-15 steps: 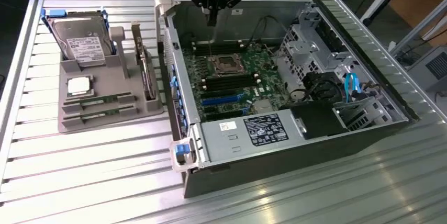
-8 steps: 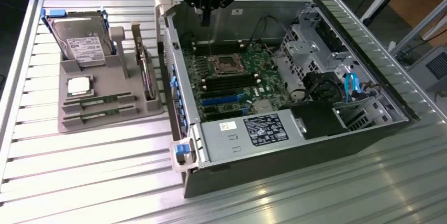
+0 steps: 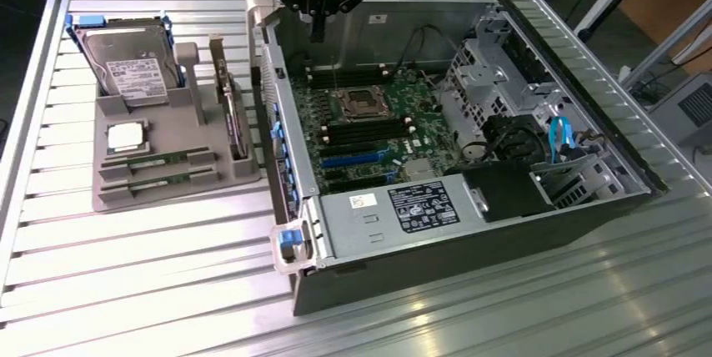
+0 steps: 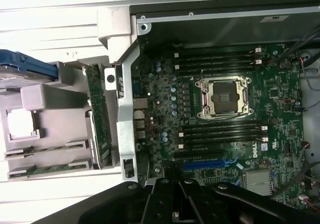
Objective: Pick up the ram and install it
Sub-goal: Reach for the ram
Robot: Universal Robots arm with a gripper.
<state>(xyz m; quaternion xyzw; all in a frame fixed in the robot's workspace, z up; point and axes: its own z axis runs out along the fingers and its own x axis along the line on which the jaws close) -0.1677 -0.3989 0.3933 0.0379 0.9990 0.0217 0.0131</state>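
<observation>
Position of the task's thing: the ram (image 3: 156, 161) stands on its long edge in a slot of the grey tray (image 3: 239, 175) on the desk (image 3: 133, 274), on the exterior view's left of the open computer case (image 3: 468, 232). A second stick (image 3: 158, 180) of the same kind lies just beside it, parallel. The silver processor chip (image 3: 126, 136) sits in the same tray on the ram's other side. Neither stick is touched. In the wrist view the ram (image 4: 47, 150) and the second stick (image 4: 47, 169) appear in the same arrangement.

Handling, as a judgement: the ram is a thin, stiff, light board, easily damaged. It should tolerate little twisting, and the small chips and contact edge are best left alone. The sensible hold is across the two flat faces near the middle of the upper long edge, square to the board so it does not tilt in the grip.

Arm pose: the gripper (image 3: 317, 32) hangs over the far wall of the case, pointing down, well apart from the tray. Its fingers (image 4: 162, 204) are together and carry nothing. Beneath it are the green motherboard (image 4: 165, 98) with its bare processor socket (image 4: 223, 97) and the black memory slots (image 4: 222, 131), all unfilled as far as can be seen.

Status: pick-up not yet begun.
</observation>
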